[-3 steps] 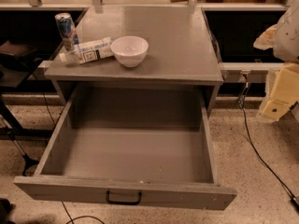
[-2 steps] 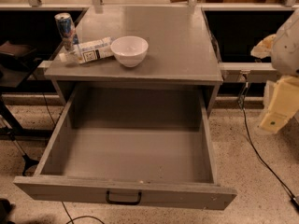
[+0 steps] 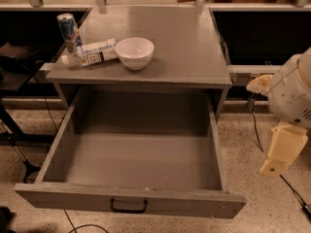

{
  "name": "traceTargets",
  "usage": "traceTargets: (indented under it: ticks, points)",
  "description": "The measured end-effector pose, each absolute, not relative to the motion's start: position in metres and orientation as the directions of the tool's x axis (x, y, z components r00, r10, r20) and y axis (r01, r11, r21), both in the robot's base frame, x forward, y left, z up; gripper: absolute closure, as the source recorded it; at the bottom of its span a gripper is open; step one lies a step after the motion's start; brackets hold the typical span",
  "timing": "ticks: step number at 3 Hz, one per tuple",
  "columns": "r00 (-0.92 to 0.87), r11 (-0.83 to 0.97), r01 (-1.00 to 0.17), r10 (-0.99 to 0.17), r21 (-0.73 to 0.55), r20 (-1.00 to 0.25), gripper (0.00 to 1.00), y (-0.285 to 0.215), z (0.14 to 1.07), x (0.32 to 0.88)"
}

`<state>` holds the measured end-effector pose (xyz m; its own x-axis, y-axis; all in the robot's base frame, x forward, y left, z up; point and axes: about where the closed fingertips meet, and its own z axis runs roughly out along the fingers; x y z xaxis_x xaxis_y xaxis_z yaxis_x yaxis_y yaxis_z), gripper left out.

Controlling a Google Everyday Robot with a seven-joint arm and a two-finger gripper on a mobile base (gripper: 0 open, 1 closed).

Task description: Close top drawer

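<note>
Clearly the drawer stands fully pulled out across the lower middle of the frame, its handle untouched. The gripper hangs at the right edge, well apart from it; it is spread wide open. Pushing off-centre from that side could skew and jam the drawer, or jolt the bowl above.

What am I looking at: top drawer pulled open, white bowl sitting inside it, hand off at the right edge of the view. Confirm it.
One thing is wrong. The bowl is not inside the top drawer; it sits on the cabinet top. The camera view shows this. The rest stands: the drawer is pulled open and the hand is at the right edge of the view.
</note>
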<state>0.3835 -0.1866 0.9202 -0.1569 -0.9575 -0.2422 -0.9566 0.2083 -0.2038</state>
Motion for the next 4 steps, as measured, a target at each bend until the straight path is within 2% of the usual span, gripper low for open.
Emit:
traceTargets:
  ticks: [1,2,4]
  points:
    - [-0.143,0.19,-0.968,-0.954,-0.165,-0.264,0.0,-0.175,0.886,0.367]
    - [-0.142,0.186,-0.974,-0.945,-0.126,-0.296,0.18,-0.167,0.852,0.346]
    - [-0.17,0.203,-0.977,-0.921,-0.059,-0.35,0.63,-0.155,0.802,0.319]
